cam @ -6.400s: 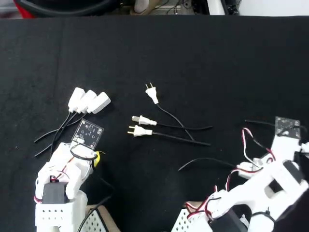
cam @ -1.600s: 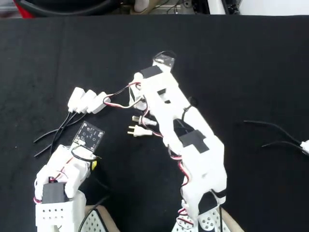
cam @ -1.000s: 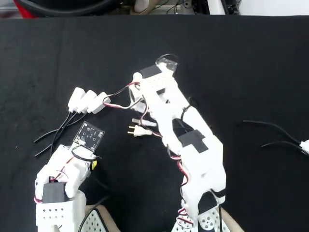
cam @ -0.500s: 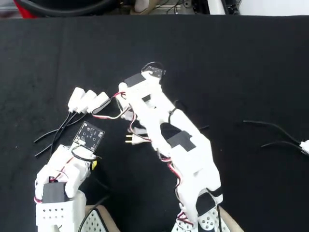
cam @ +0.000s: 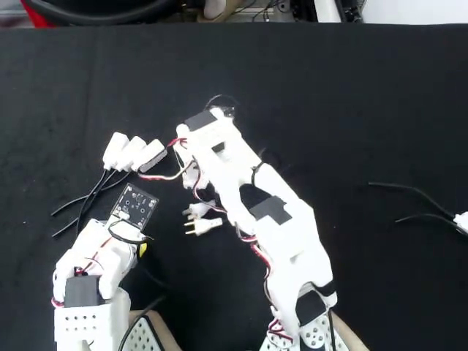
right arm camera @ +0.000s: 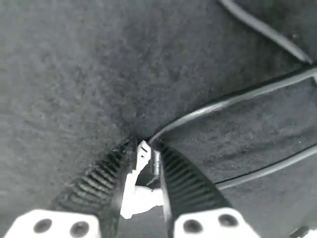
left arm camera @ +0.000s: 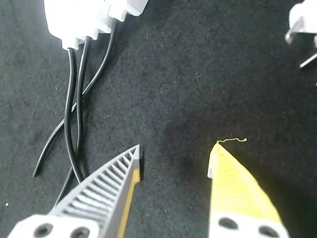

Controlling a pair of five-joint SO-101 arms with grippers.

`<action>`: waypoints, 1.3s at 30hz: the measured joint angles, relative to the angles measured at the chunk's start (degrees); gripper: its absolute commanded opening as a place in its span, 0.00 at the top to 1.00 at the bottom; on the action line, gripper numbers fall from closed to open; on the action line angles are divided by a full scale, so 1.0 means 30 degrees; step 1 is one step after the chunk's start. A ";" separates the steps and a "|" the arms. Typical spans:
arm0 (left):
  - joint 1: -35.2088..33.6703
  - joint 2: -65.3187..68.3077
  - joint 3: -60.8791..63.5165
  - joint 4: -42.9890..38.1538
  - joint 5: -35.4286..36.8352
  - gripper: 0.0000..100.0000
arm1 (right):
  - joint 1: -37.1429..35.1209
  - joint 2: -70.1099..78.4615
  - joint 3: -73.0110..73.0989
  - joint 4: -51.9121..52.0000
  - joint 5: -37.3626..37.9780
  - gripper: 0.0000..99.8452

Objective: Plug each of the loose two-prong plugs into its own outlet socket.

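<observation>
- Right tool (right arm camera: 143,147): mine, closed nearly all the way on the held plug (right arm camera: 140,192), which sits pinched between the two fingers; its cord (right arm camera: 233,99) runs out behind across the cloth.
- Right arm (cam: 252,201): stretched from the lower middle of the high view to left of centre, ending just right of the sockets.
- Left tool (left arm camera: 176,153): mine, part open, holding nothing, low over the cloth at the lower left of the high view.
- Sockets (cam: 133,152): three white blocks in a touching row, left of centre, black leads trailing to the lower left.
- Loose plugs (cam: 197,219): one, beside the held one, below the sockets and against the right arm, prongs pointing left.
- Handling, as I judge it: a plug is light and hard-bodied; its smooth plastic may twist in the grip, its thin prongs could bend, and the springy cord will tug. Best held across the body's flat sides, behind the prongs.
- Table (cam: 351,95): matte black cloth, likely grippy under a dragged cord.
- Spare cables (cam: 409,194): at the right edge, well apart.
- Room: clutter beyond the top edge, too cropped to identify.
</observation>
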 measured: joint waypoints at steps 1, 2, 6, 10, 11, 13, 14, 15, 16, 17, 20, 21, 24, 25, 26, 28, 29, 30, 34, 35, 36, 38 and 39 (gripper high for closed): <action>0.0000 0.0000 0.0000 0.0000 0.0000 0.77 | 0.0293 0.0000 -0.0381 0.0088 0.0234 0.99; 0.0000 0.0000 0.0000 0.0000 0.0000 0.77 | 0.0674 0.0000 -0.0791 0.0000 0.0410 0.99; 0.0000 0.0000 0.0000 0.0000 0.0000 0.77 | 0.2549 0.0000 -0.1875 0.0117 0.0674 0.99; 0.0000 0.0000 0.0000 0.0000 0.0000 0.77 | 0.2960 0.0000 -0.2051 0.0352 0.0674 0.99; 0.0000 0.0000 0.0000 0.0000 0.0000 0.77 | 0.2960 0.0000 -0.2139 0.0762 0.0674 0.99; 0.0000 0.0000 0.0000 0.0000 0.0000 0.77 | 0.2842 0.0000 -0.2168 0.1758 0.0674 0.99; 0.0000 0.0000 0.0000 0.0000 0.0000 0.77 | 0.2608 0.0000 -0.2168 0.2256 0.0674 0.99; 0.0000 0.0000 0.0000 0.0000 0.0000 0.77 | 0.2227 0.0029 -0.2168 0.2637 0.0674 0.98; 0.0000 0.0000 0.0000 0.0000 0.0000 0.77 | 0.1729 0.0029 -0.2168 0.2842 0.0674 0.98; 0.0000 0.0000 0.0000 0.0000 0.0000 0.77 | 0.1231 0.0029 -0.2168 0.2930 0.0674 0.98; 0.0000 0.0000 0.0000 0.0000 0.0000 0.77 | 0.0322 0.0029 -0.2168 0.2960 0.0234 0.92; 0.0000 0.0000 0.0000 0.0000 0.0000 0.77 | 0.0293 0.0029 -0.2168 0.2901 -0.0029 0.89; 0.0000 0.0000 0.0000 0.0000 0.0000 0.77 | 0.0381 0.0029 -0.1817 0.2286 -0.0791 0.80; 0.0000 0.0000 0.0000 0.0000 0.0000 0.77 | 0.0352 0.0029 -0.1524 0.1993 -0.1055 0.78; 0.0000 0.0000 0.0000 0.0000 0.0000 0.77 | 0.0322 0.0029 -0.1172 0.1670 -0.1289 0.77; 0.0000 0.0000 0.0000 0.0000 0.0000 0.77 | 0.0205 0.0029 -0.0615 0.1172 -0.1700 0.77; 0.0000 0.0000 0.0000 0.0000 0.0000 0.77 | 0.0059 0.0029 -0.0381 0.0908 -0.1905 0.77; 0.0000 0.0000 0.0000 0.0000 0.0000 0.77 | -0.0117 0.0029 -0.0176 0.0703 -0.2081 0.77; 0.0000 0.0000 0.0000 0.0000 0.0000 0.77 | -0.0234 -0.0059 0.0498 -0.1084 -0.2784 0.77; 0.0000 0.0000 0.0000 0.0000 0.0000 0.77 | -0.0234 0.0000 0.0674 -0.1788 -0.2872 0.77; 0.0000 0.0000 0.0000 0.0000 0.0000 0.77 | -0.0322 0.0000 0.0850 -0.1963 -0.2901 0.77; 0.0000 -0.0029 0.0000 0.0000 -0.0029 0.77 | -0.0352 -0.0059 0.1172 -0.2549 -0.2930 0.77; 0.0000 -0.0029 0.0000 0.0000 -0.0029 0.77 | -0.0381 -0.0059 0.1260 -0.2725 -0.2930 0.77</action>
